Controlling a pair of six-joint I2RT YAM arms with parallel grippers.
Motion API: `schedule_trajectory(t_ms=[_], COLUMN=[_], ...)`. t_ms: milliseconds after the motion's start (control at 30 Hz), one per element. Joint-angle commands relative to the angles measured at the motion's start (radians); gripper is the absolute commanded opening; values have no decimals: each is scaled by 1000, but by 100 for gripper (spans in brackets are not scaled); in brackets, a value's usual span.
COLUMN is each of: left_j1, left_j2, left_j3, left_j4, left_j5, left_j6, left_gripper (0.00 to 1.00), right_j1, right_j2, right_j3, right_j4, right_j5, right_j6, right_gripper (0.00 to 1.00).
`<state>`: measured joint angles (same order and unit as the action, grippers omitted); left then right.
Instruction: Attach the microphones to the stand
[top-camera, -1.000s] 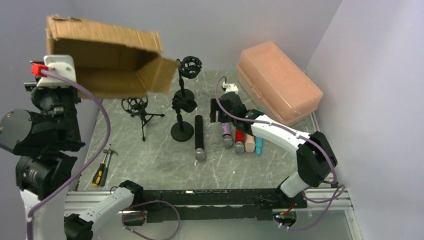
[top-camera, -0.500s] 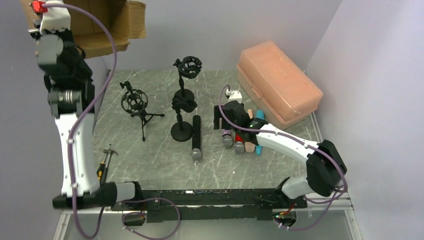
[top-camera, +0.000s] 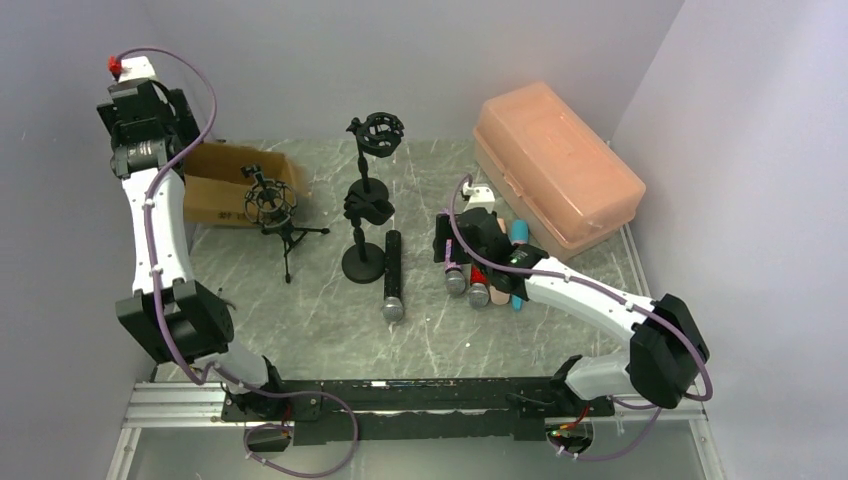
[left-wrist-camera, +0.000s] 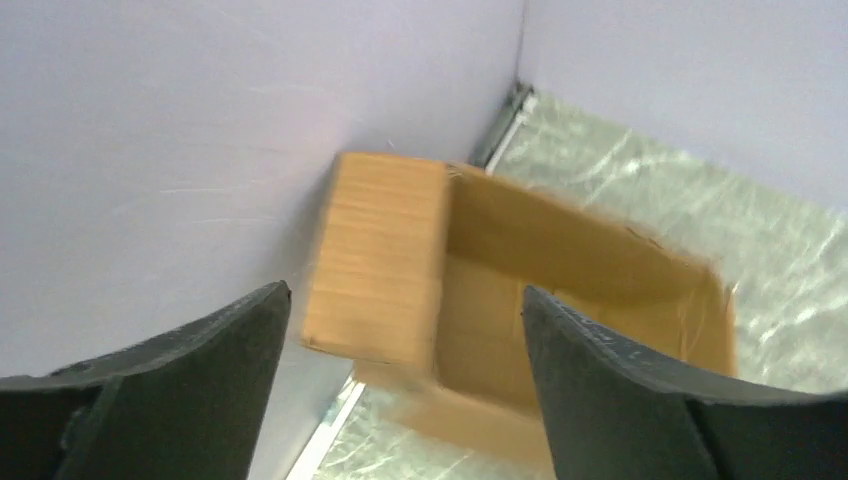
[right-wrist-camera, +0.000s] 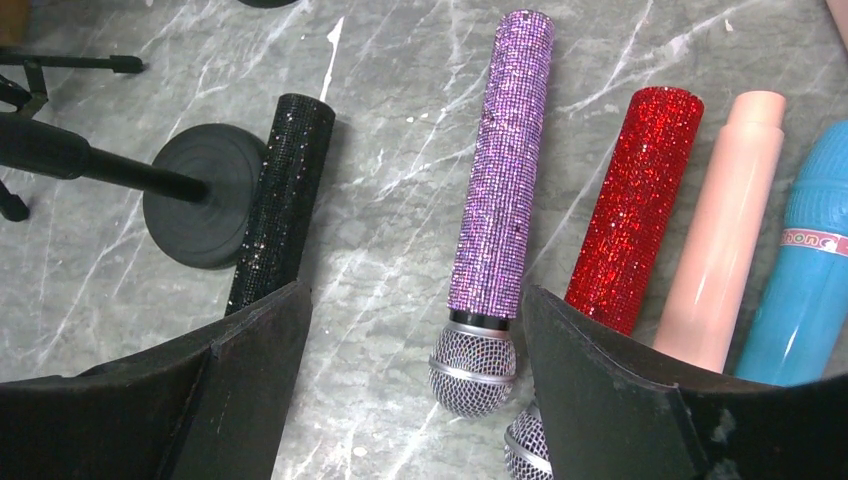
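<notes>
Several microphones lie side by side on the grey table. My right gripper (right-wrist-camera: 415, 290) hangs open just above them, and the glittery purple microphone (right-wrist-camera: 497, 200) with its silver mesh head lies between the jaws, untouched. To its right lie the glittery red one (right-wrist-camera: 635, 200), the peach one (right-wrist-camera: 730, 230) and the light blue one (right-wrist-camera: 810, 280). The black microphone (top-camera: 393, 272) lies apart, against the round base of the tall stand (top-camera: 364, 215). A small tripod stand (top-camera: 275, 210) is further left. My left gripper (left-wrist-camera: 405, 290) is open, high over the far left corner, holding nothing.
An open cardboard box (top-camera: 225, 185) lies on the table at the far left, right behind the tripod stand. A closed pink plastic case (top-camera: 555, 165) fills the far right corner. Walls close in on the left, back and right.
My left gripper opened and let go of the cardboard box, which now lies on the table at the far left. The right gripper crept nearer along the row of microphones.
</notes>
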<state>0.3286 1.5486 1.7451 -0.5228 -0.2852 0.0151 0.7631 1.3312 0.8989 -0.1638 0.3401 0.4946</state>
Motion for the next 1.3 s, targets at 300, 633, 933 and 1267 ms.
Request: schedule_trajectory(t_ms=[300, 633, 933, 1267], left_j1=[52, 107, 135, 137], left_j2=[32, -189, -261, -225], left_j3=[60, -260, -452, -591], left_j4=[-292, -289, -215, -70], left_j5=[486, 977, 1104, 1288], left_j6=[179, 373, 496, 478], left_gripper=[99, 99, 99, 99], right_j1=[31, 110, 117, 116], right_j2=[-75, -47, -81, -64], right_j3=[14, 104, 132, 133], right_j4=[-7, -60, -77, -75], right_j5=[37, 28, 23, 0], right_j6=[10, -10, -51, -55], right_gripper=[79, 79, 80, 80])
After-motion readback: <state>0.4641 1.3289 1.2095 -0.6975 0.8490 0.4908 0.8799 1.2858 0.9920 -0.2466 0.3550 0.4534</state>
